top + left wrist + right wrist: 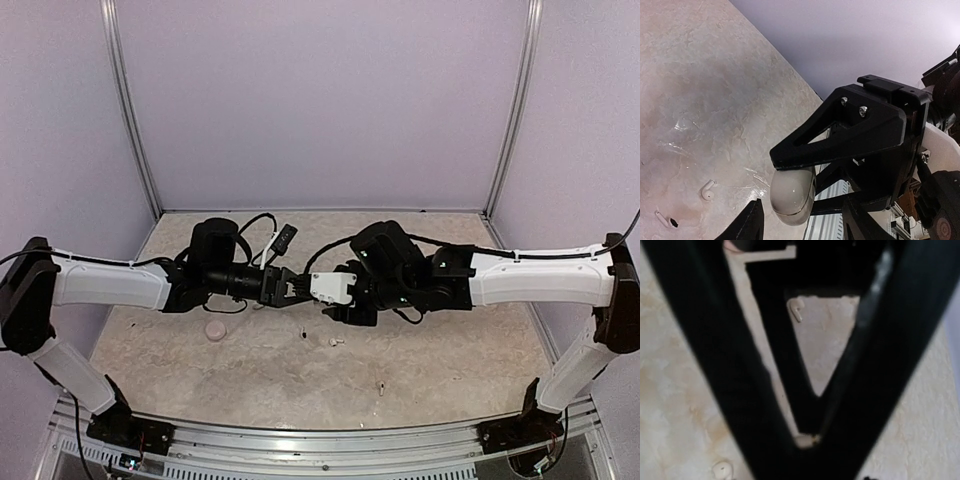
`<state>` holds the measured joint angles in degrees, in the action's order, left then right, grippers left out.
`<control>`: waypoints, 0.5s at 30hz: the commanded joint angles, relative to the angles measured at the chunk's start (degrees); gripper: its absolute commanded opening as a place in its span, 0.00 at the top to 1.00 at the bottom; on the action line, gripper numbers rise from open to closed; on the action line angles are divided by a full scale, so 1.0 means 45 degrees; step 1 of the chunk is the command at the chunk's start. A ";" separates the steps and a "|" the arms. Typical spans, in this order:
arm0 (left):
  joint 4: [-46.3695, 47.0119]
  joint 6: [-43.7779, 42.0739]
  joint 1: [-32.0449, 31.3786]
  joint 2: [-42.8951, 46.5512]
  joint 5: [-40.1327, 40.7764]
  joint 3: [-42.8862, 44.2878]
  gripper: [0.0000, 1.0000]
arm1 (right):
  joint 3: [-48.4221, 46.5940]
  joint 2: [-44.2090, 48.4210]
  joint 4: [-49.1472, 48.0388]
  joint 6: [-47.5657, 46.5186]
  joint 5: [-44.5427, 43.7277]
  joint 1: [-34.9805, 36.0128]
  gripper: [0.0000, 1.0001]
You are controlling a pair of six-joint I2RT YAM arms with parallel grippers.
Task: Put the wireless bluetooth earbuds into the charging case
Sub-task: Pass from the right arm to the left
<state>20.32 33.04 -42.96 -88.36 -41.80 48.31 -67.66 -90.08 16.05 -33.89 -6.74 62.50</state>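
Note:
A pale pebble-like charging case (792,192) with a thin gold seam is held in the air where the two arms meet. My right gripper (326,302) is shut on it; in the right wrist view its fingers close to a V (807,437) on a small pale bit of the case (804,441). My left gripper (802,222) is open, its fingers either side of the case without touching. Earbuds lie on the table: one (335,341) under the grippers, one (381,386) nearer the front. The left wrist view shows two (707,190) (662,218).
A second round pinkish case (214,329) lies on the table left of centre, below my left arm. A small dark speck (303,333) lies near the middle earbud. Cables loop behind both wrists. The table's front rail (320,440) runs along the bottom.

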 commanded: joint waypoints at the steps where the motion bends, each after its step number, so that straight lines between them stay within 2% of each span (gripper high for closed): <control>1: 0.0294 -0.0115 -0.0177 -0.0329 -0.0180 0.0464 0.48 | -0.0189 0.0442 -0.0061 -0.0195 -0.0300 0.0237 0.63; 15: 0.0426 -0.0193 -0.0512 -0.0740 0.0012 0.0749 0.61 | -0.0190 0.0545 -0.0246 -0.0212 -0.0647 0.0317 0.63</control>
<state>20.60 32.95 -44.73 -90.61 -41.60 49.41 -67.66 -89.56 16.03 -34.76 -8.49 63.33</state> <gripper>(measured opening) 0.397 0.482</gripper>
